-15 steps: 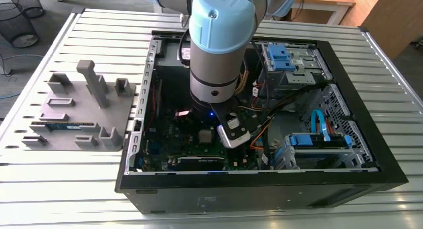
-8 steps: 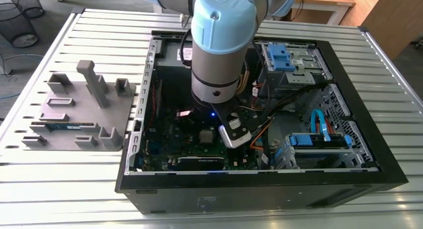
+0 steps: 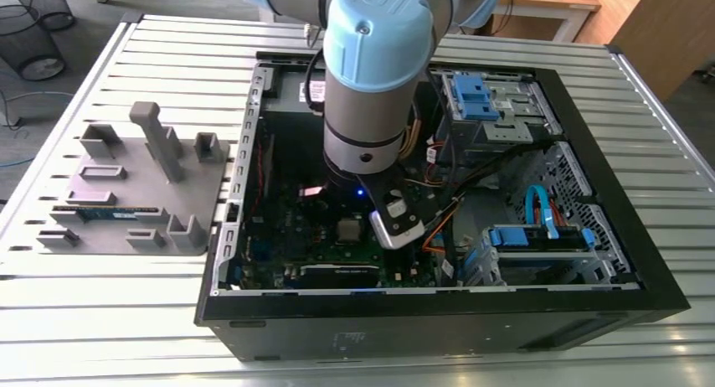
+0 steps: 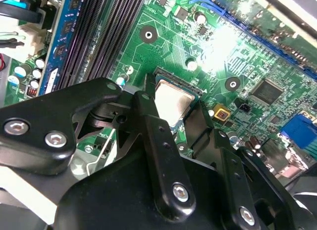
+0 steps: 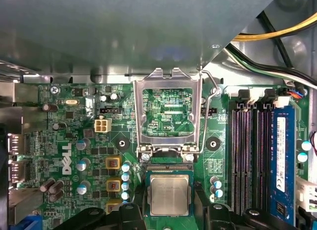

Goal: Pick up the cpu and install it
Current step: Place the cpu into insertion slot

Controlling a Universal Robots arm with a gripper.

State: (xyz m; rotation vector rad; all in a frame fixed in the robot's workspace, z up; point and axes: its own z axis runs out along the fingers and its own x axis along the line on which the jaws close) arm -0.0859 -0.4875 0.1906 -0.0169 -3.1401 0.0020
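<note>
One cpu, seemingly in one claw

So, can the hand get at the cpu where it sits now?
Yes. The hand already has the cpu between its fingers. The socket's retention frame is flipped open, away from it, and nothing lies across its top.

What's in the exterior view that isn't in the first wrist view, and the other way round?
Exterior view's extras: the big robot arm, the whole black computer case on the slatted table, and a grey fixture plate with a memory stick lying on it.
First wrist view's extras: the silver socket lid standing open, and the long black memory slots beside it.
Both: the shiny square cpu held in the claw at its socket on the green motherboard.
</note>
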